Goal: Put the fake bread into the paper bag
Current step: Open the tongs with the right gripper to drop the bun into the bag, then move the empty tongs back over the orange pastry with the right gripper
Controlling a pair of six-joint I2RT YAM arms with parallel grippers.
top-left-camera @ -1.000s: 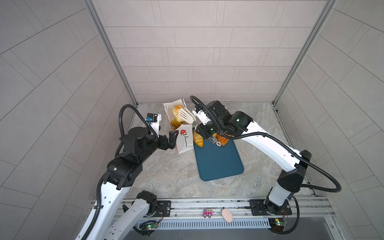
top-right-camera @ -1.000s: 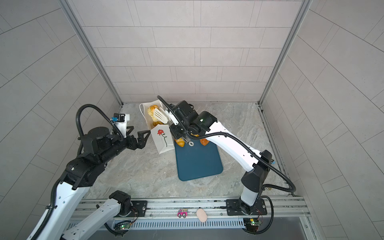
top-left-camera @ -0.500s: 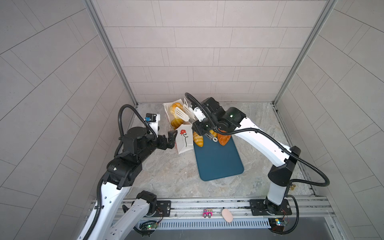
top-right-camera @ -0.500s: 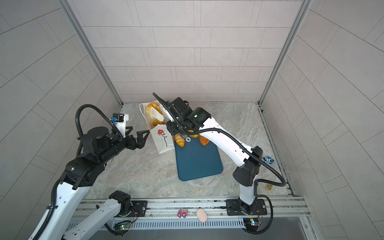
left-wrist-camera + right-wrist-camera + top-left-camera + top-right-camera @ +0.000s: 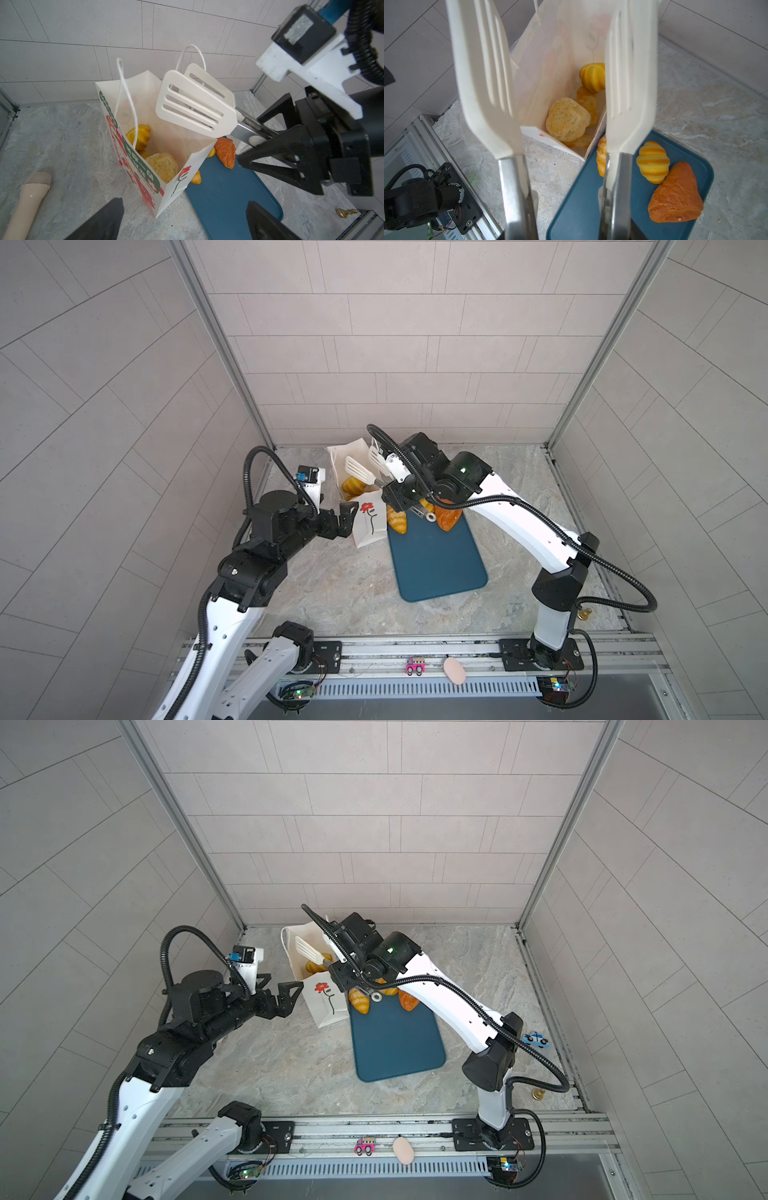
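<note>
**Drop made: tongs (image 5: pixel 191 108) open over bag (image 5: pixel 368 526), three pieces left on tray (image 5: pixel 436 564)**

The golden piece pinched in the tongs a second before had left them, and the blades had swung apart above the bag's mouth. In the bag's bottom lay bread (image 5: pixel 566 120), several pieces piled, none over the rim. Three more sat crowded at the tray's far edge. A croissant (image 5: pixel 601 160) lay at the far left corner, just beside the bag's foot, its long axis along the tray's left edge. Next came a striped roll (image 5: pixel 653 162), then a loaf (image 5: pixel 675 199) touching that roll. All three lay below the blades, on the right arm's side. The right gripper (image 5: pixel 261 133) clasped the tongs' handles, loosely enough for the blades to gape. The left gripper (image 5: pixel 279 994), jaws wide and empty, stood just beside the bag's left wall; contact could not be told. The croissant looked the likeliest next pick, taken across its width.
</note>
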